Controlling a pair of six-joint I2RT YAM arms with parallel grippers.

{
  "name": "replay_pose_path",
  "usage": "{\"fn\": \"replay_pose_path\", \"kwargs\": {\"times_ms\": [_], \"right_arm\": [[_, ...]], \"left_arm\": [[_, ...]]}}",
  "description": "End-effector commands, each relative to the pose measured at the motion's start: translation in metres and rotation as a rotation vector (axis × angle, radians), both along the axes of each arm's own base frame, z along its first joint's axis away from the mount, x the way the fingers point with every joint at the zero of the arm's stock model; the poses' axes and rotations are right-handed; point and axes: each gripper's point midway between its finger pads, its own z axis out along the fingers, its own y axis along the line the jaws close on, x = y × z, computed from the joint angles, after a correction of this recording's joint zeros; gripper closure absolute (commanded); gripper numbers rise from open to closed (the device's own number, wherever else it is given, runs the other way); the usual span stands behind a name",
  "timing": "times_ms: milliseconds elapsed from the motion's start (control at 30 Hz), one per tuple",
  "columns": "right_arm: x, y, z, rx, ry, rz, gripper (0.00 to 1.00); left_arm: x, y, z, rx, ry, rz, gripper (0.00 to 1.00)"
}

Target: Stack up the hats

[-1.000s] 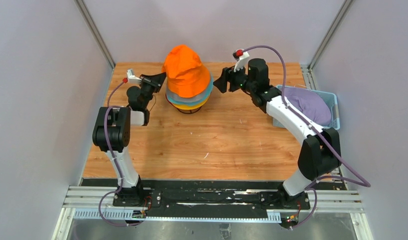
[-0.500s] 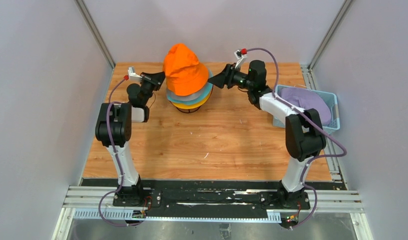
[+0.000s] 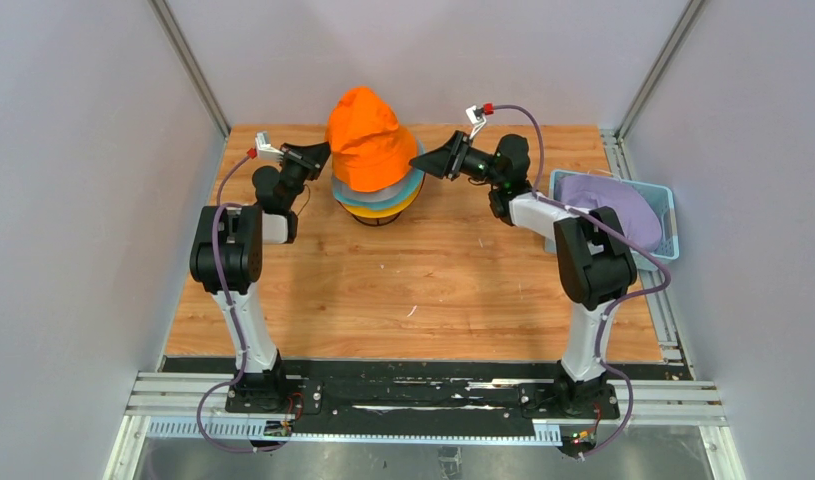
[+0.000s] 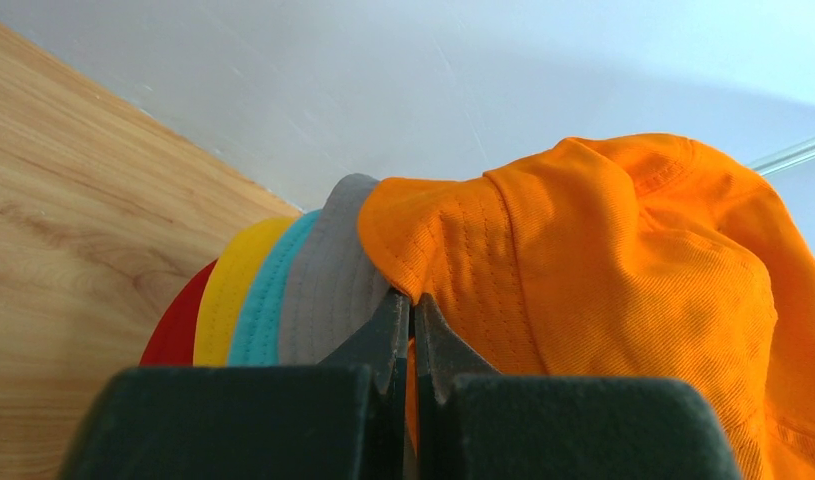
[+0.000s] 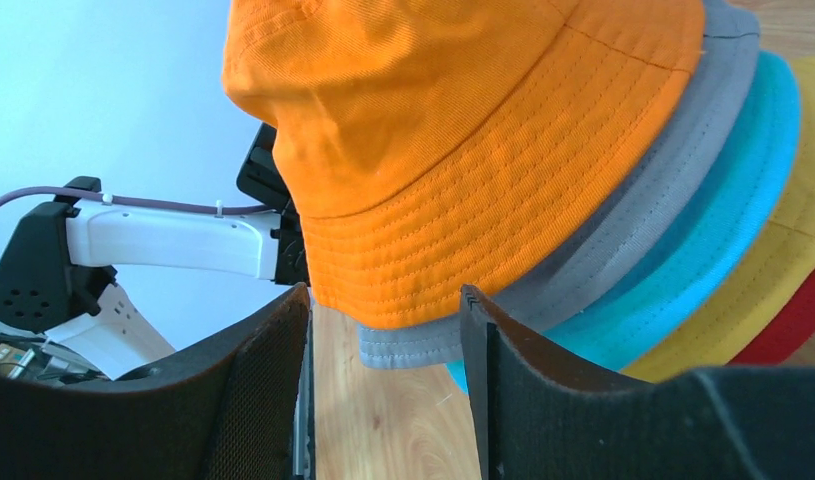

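Slumping lopsided, orange hat; left end effector pinches its brim, right end effector gapes apart.

A light-brown wood-grain tabletop fills the middle, marked with a few pale scuffs. Plain pale grey matte walls close it in at 12 o'clock, 9 o'clock and 3 o'clock. Slim silver metal posts run along the corners at 11 o'clock and 1 o'clock. Silver slotted metal rails cross at 6 o'clock, above a dull grey floor strip. The light is soft and even, with faint shadows
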Motion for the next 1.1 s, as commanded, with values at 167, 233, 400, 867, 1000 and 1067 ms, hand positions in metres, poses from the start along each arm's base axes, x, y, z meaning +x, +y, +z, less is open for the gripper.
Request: {"fn": "replay_pose_path", "kwargs": {"times_ms": [167, 233, 400, 867, 1000, 1067], "right_arm": [[-0.003, -0.002, -0.005, 0.039, 0.011, 0.003, 0.44], [-0.002, -0.002, -0.007, 0.049, 0.020, -0.008, 0.43], [0.001, -0.003, -0.015, 0.125, 0.071, -0.023, 0.43], [0.008, 0.004, -0.017, 0.193, 0.093, 0.002, 0.43], [0.013, 0.007, -0.016, 0.211, 0.100, 0.012, 0.44], [0.015, 0.010, -0.015, 0.216, 0.100, 0.019, 0.44]], "left_arm": [[-0.001, -0.003, 0.023, 0.015, -0.072, -0.026, 1.00], [-0.001, -0.003, 0.023, 0.015, -0.073, -0.026, 1.00], [-0.001, -0.003, 0.023, 0.009, -0.076, -0.027, 1.00], [-0.001, -0.004, 0.024, 0.006, -0.079, -0.032, 1.00], [0.000, -0.004, 0.024, 0.004, -0.079, -0.033, 1.00], [0.000, -0.004, 0.023, 0.002, -0.078, -0.035, 1.00]]}}
